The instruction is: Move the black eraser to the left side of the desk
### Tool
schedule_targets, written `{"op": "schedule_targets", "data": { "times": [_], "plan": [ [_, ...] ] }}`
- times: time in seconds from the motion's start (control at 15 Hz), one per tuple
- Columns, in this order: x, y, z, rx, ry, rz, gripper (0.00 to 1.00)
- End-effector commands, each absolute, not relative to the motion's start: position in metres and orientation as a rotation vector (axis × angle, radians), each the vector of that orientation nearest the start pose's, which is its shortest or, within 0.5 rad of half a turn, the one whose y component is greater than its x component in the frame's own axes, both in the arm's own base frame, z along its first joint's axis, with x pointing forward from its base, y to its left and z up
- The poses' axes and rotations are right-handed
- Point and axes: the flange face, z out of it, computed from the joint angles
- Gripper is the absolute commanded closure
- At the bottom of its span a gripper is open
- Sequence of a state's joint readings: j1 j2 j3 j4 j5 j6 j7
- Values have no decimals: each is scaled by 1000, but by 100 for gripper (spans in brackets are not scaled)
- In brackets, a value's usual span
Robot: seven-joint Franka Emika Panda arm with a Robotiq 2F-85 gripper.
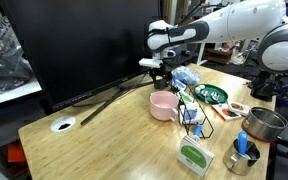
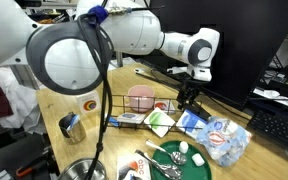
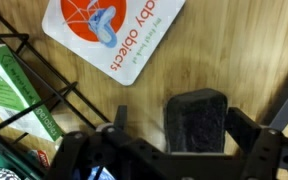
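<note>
The black eraser (image 3: 196, 122) lies on the light-wood desk (image 3: 209, 50), seen from straight above in the wrist view. My gripper (image 3: 181, 125) is open and straddles it. The right finger is close against the eraser's side and the left finger stands apart from it with bare wood between. In both exterior views the gripper (image 1: 160, 74) (image 2: 189, 96) is low over the desk (image 1: 114, 140) in front of the monitor, and the eraser shows below its fingers in the first.
A pink bowl (image 1: 164, 105) (image 2: 141, 97) stands next to the gripper. A black wire rack (image 1: 194, 115) and a green box (image 3: 9, 90) are beside it, and an orange-and-white card (image 3: 109, 35) lies close by. The monitor (image 1: 84, 40) with its long black stand leg is behind. A white grommet (image 1: 63, 125) is farther along the desk.
</note>
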State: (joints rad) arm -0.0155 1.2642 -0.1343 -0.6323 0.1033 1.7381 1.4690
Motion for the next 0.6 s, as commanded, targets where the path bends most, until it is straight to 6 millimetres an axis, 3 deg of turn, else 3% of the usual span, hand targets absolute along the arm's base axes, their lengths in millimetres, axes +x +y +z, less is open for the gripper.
{"op": "schedule_targets", "data": {
  "times": [0.0,0.53],
  "plan": [
    [787,-59,189,-2298,2280,178,0],
    [786,-63,184,-2316,2271,177,0]
  ]
}}
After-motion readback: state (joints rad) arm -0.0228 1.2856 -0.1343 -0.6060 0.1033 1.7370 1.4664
